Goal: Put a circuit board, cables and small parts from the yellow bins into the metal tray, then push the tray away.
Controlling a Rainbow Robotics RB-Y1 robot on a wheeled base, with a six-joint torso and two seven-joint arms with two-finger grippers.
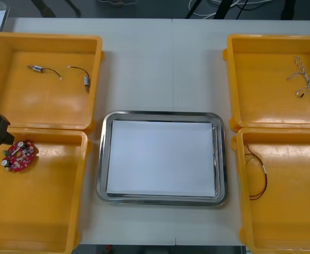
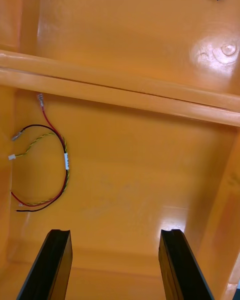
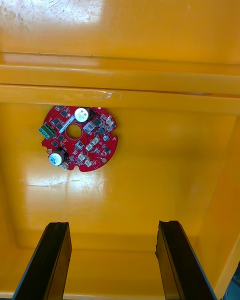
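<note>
1. The round red circuit board (image 1: 19,155) (image 3: 79,138) lies flat in the near left yellow bin (image 1: 38,222), close to that bin's far wall and left side.
2. The left hand (image 3: 112,225) hovers over that bin. Its fingers are spread wide with nothing between them, and the board lies beyond the fingertips, untouched.
3. The metal tray (image 1: 162,114) sits mid-tabletop (image 1: 160,63) between the bins, its white inside bare.
4. A red and yellow cable (image 1: 265,182) (image 2: 66,161) curls by the left wall of the near right bin (image 1: 292,222).
5. The right hand (image 2: 115,232) hangs above this bin, fingers wide apart and gripping nothing, clear of the cable.
6. The far right bin (image 1: 266,95) holds a twisted blue and white cable (image 1: 306,79).
7. The far left bin (image 1: 49,106) holds two small metal parts (image 1: 35,67), each with a thin black cable (image 1: 54,72).
</note>
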